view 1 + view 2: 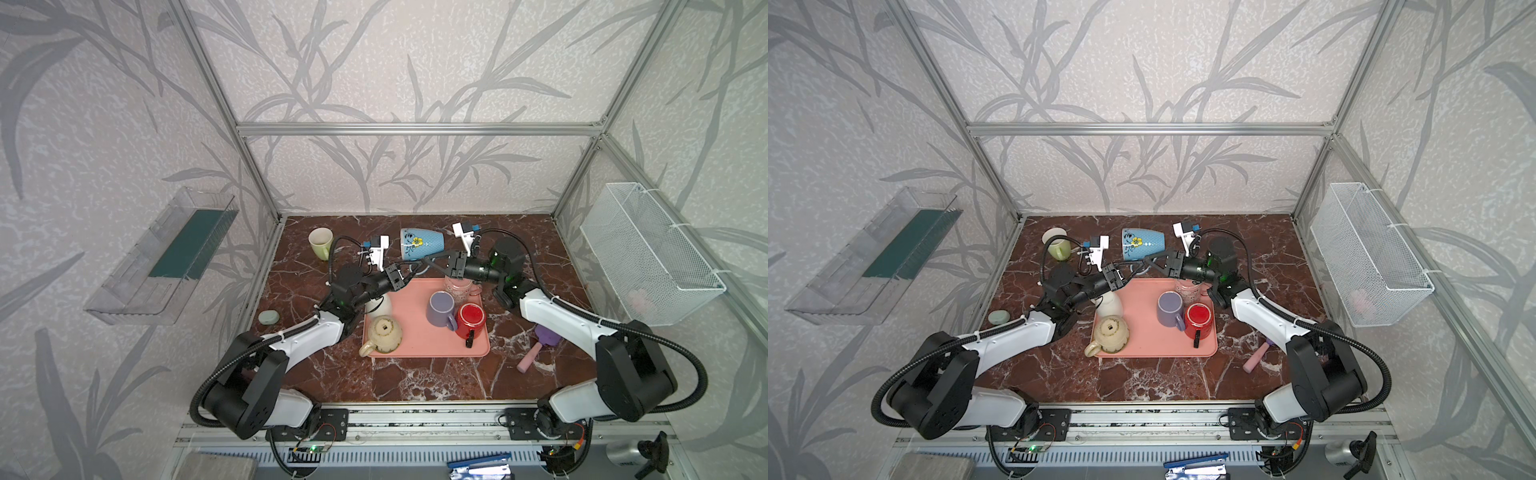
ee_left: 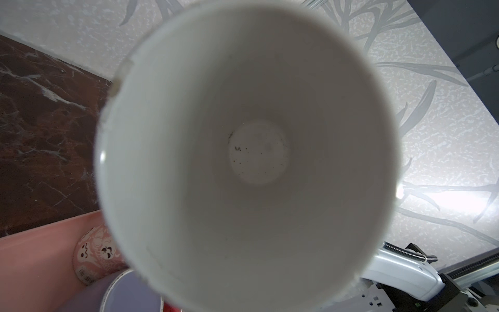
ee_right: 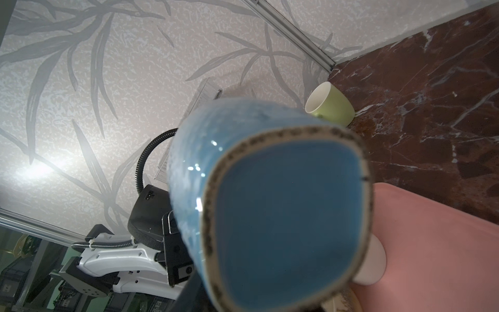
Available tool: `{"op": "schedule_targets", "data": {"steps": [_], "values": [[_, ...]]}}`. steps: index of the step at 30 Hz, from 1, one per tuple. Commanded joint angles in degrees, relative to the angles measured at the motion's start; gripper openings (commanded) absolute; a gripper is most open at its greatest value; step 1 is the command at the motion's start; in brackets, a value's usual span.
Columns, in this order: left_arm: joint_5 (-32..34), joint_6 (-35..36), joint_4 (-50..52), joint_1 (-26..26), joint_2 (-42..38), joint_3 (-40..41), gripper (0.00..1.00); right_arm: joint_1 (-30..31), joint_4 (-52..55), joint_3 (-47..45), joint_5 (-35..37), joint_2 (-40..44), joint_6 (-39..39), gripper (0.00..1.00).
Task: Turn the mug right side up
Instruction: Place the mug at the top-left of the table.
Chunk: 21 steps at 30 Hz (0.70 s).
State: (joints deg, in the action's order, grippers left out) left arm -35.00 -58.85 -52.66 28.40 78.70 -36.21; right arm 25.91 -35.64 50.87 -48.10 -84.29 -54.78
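arms inward; left tool (image 1: pixel 411 268), right tool (image 1: pixel 428 261) meet at mug (image 1: pixel 422 243)

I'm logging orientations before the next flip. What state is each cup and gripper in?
blue mug: on its side, held
left gripper: shut on blue mug
right gripper: beside blue mug, jaws unclear
green cup: upright
purple mug: upright on pink tray
red mug: upright on pink tray
cream mug: upside down on pink tray

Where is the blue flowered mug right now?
In both top views the blue mug lies on its side, lifted between the left gripper and right gripper, beyond the pink tray's far edge and right of the green cup.
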Motion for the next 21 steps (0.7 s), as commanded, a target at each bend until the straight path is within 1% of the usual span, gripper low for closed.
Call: {"op": "schedule_targets", "data": {"steps": [1,5,9,14,17,21], "values": [[2.6,2.0,-0.1,0.2,-3.3,1.8,0.00,0.0,-1.1,-0.5,0.0,1.7,3.1,0.43],[4.6,2.4,0.9,0.1,-5.5,4.2,0.00,0.0,-0.4,-2.2,0.8,1.4,4.3,0.46],[6.9,4.3,4.4,0.1,-8.6,6.0,0.00,0.0,-0.3,-3.1,1.0,1.1,4.7,0.47],[10.5,8.2,13.4,-0.1,-13.7,6.8,0.00,0.0,3.3,-3.7,1.8,1.6,7.5,0.49],[13.4,10.4,20.2,-0.3,-16.6,6.5,0.00,0.0,8.1,-3.4,2.9,2.7,11.0,0.52],[14.9,12.2,27.1,-1.3,-19.1,5.5,0.00,0.1,14.6,-3.0,5.2,4.4,16.2,0.56]]}}
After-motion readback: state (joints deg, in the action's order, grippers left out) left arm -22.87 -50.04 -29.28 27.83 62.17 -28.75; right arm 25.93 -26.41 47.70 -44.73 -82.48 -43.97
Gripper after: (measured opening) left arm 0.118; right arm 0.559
